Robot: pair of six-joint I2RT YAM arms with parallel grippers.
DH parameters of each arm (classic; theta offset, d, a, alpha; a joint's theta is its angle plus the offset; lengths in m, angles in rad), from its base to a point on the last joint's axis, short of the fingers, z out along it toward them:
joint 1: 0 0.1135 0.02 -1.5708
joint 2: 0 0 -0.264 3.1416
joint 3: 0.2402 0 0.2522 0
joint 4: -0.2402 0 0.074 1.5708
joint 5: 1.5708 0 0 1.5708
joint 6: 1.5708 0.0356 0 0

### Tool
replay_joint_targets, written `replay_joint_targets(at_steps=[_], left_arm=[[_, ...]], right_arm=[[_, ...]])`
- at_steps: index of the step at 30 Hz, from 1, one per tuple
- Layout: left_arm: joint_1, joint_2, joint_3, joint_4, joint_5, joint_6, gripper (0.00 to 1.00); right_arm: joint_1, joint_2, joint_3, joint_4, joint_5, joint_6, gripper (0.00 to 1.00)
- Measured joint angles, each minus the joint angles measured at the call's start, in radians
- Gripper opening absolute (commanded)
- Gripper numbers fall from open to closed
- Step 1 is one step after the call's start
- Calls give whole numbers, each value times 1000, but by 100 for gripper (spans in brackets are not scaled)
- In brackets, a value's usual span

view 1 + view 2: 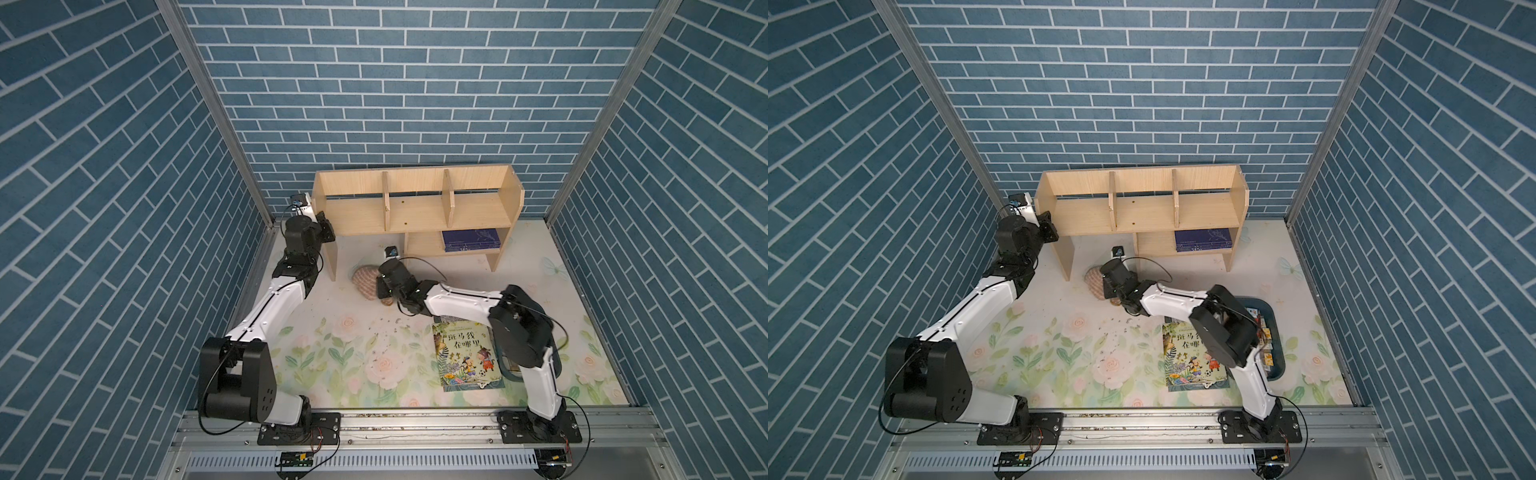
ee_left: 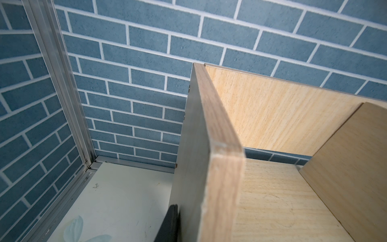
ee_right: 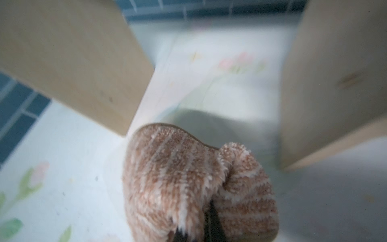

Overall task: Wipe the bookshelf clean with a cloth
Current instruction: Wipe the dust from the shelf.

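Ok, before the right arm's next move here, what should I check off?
1. Hold on the cloth by the right gripper: ok, jaws shut.
2. Brace by the left gripper on the bookshelf side panel: ok.
3. Contact with a shelf board: not ok, cloth is beside the left leg.
4. Cleanliness of the middle compartment: cannot tell, tiny dark specks.
5. Access to the lower shelf: not ok, a blue book lies on it.

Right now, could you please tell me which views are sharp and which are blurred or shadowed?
Right wrist view: the cloth is in focus, the bookshelf legs and table behind it are soft and smeared, with a grey shadow past the cloth. Left wrist view: sharp, wood grain clear, the bookshelf's outer side shaded. Both top views: sharp and evenly lit, no obvious glare.
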Motion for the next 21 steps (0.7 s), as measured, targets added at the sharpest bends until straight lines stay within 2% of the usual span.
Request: replay_joint_targets(at_steps=[5, 8, 12, 21], left_arm=[[0, 0, 0, 0, 0, 0, 0], [0, 0, 0, 0, 0, 0, 0], [0, 0, 0, 0, 0, 0, 0], [0, 0, 0, 0, 0, 0, 0]], right_arm=[[-50, -254, -38, 64, 138, -25, 0], [-66, -315, -54, 84, 169, -27, 0], [-102, -298, -113, 85, 164, -23, 0], [-121, -124, -239, 51, 79, 32, 0]])
